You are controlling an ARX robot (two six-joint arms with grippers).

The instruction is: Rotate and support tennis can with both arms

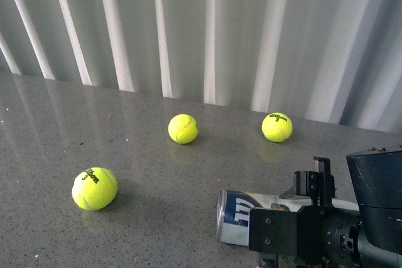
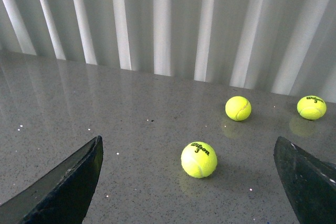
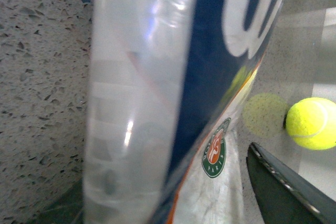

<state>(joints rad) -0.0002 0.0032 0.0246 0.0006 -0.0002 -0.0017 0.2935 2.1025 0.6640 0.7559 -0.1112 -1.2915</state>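
Front view: tennis can (image 1: 242, 214) lies sideways, near right, under right arm (image 1: 377, 199).
Left wrist view: left gripper (image 2: 186, 200) spread wide, empty.
Right wrist view: right gripper (image 3: 173, 205) straddles can; clamping cannot be told.
Handling: likely light, slick, thin-walled; grip mid-body.

We see the tennis can (image 1: 242, 214) lying on its side on the desk (image 1: 157, 230), right of the front ball (image 1: 94, 188) and well apart from it. Its silver rim faces that ball. It is a clear tube with a navy-and-white label, an orange stripe and a round emblem. The black right arm (image 1: 314, 233) crosses the can on the side away from the ball. The right tool (image 3: 157, 198) straddles the can, but we cannot make out its grip. The left tool (image 2: 187, 139) hangs with its fingers spread wide, the front ball ahead between them.
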